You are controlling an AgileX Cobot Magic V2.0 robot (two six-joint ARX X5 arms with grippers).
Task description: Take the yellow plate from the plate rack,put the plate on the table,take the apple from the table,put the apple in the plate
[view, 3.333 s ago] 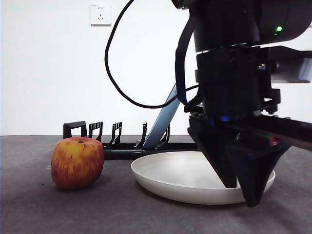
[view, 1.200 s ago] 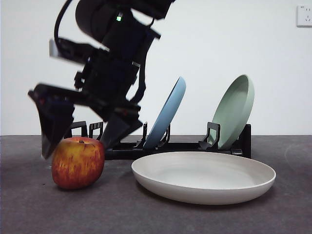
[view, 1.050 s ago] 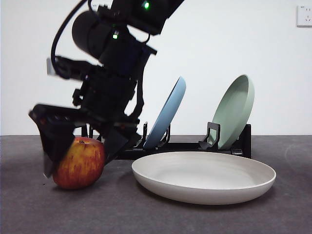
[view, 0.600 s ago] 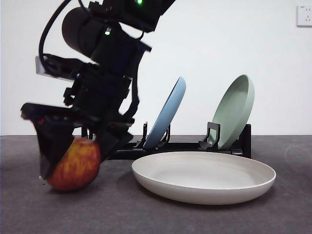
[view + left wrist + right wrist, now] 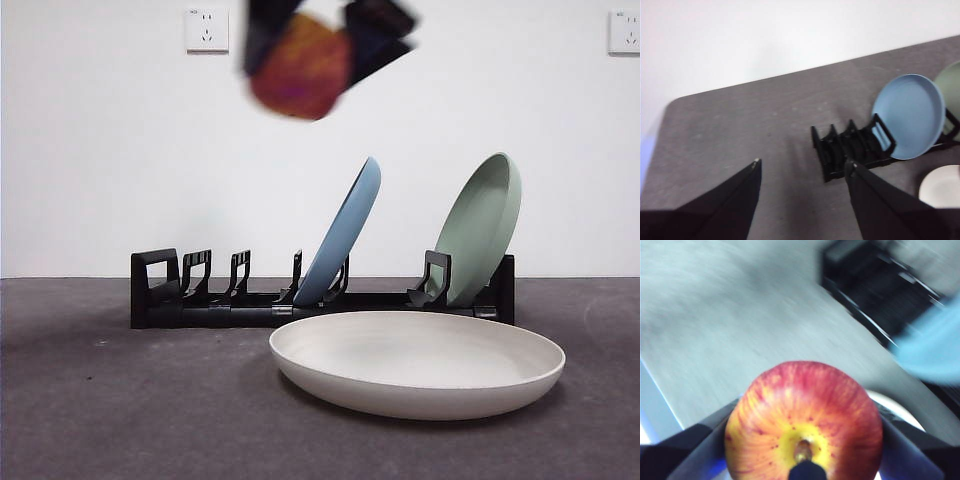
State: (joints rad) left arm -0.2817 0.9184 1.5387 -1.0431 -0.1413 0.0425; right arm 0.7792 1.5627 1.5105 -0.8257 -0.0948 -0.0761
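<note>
Right gripper (image 5: 325,45) grips apple (image 5: 803,420), high above table (image 5: 120,400).

The front camera is sitting low, looking level across the dark grey matte table (image 5: 120,420) at the long black pronged plate rack (image 5: 240,300). Both wrist cameras are looking down from above, sharing that rack (image 5: 850,150) (image 5: 880,290) and the table.

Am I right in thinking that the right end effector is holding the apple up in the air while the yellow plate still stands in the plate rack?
Not quite. The right end effector does hold the apple in the air, but the yellow plate lies flat on the table in front of the plate rack, as the front view shows.
</note>
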